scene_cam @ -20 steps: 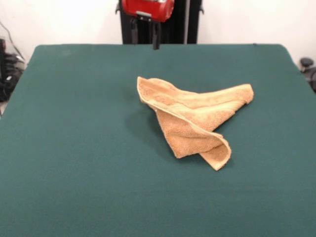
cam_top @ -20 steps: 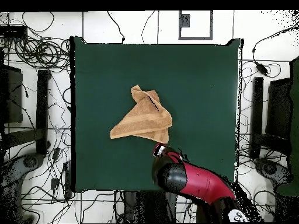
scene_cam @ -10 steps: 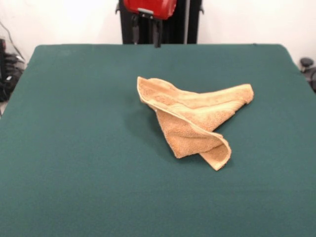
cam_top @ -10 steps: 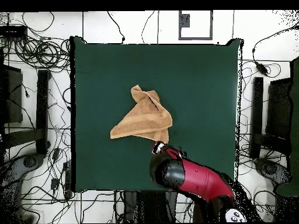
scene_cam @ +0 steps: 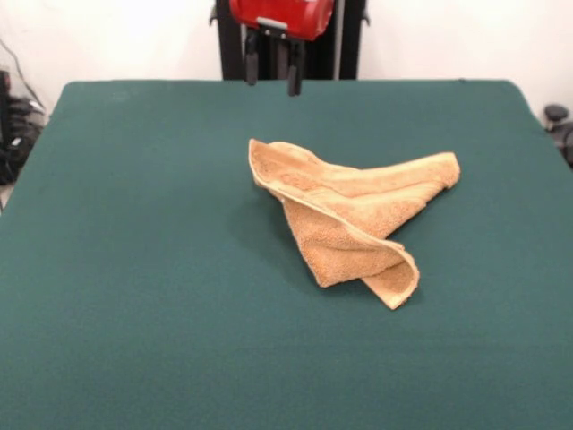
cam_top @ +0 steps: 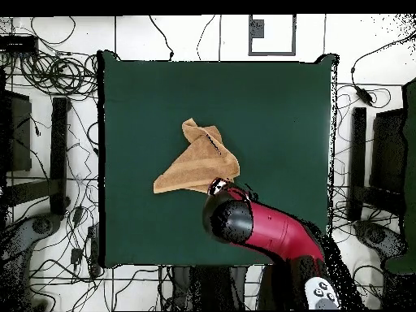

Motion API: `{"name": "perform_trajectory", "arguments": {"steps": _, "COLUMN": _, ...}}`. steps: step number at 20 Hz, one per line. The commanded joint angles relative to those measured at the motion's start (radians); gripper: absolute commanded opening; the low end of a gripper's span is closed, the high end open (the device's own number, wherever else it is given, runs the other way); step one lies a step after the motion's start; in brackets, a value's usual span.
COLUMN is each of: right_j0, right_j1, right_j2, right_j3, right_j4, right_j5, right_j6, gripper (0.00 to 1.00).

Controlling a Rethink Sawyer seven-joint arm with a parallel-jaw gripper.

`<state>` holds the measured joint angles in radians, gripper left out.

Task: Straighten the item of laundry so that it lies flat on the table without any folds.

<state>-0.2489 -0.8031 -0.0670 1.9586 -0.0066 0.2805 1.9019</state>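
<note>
1 tan-orange towel [scene_cam: 354, 213] crumpled in overlapping folds on green table [scene_cam: 134, 269], gripper [scene_cam: 272, 79] spread apart above.

The red arm [cam_top: 268, 231] reaches in over the table, wrist pointing straight down, and the gripper [scene_cam: 272, 73] hangs high at the far edge, its two dark fingers [scene_cam: 293, 76] spread apart, holding nothing.

The towel [scene_cam: 352, 210] is tan-orange terry cloth, rough and looped, matt, with a smoother woven hem at its 9 o'clock edge; the table [scene_cam: 134, 269] wears dark green felt-like cloth, matt; the arm [cam_top: 268, 231] shell is glossy red plastic
</note>
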Motion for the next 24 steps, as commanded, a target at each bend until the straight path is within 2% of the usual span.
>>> {"name": "perform_trajectory", "arguments": {"steps": 1, "right_j0": 0.059, "right_j1": 0.084, "right_j2": 0.003, "right_j3": -0.106, "right_j4": 0.080, "right_j5": 0.121, "right_j6": 0.207, "gripper": 1.00}}
{"name": "perform_trajectory", "arguments": {"steps": 7, "right_j0": 0.060, "right_j1": 0.101, "right_j2": 0.006, "right_j3": -0.137, "right_j4": 0.106, "right_j5": 0.114, "right_j6": 0.199, "gripper": 1.00}}
{"name": "perform_trajectory", "arguments": {"steps": 14, "right_j0": 0.092, "right_j1": 0.100, "right_j2": -0.028, "right_j3": -0.221, "right_j4": 0.124, "right_j5": 0.221, "right_j6": 0.206, "gripper": 1.00}}
{"name": "perform_trajectory", "arguments": {"steps": 24, "right_j0": 0.056, "right_j1": 0.117, "right_j2": 0.007, "right_j3": -0.297, "right_j4": 0.122, "right_j5": 0.270, "right_j6": 0.147, "gripper": 1.00}}
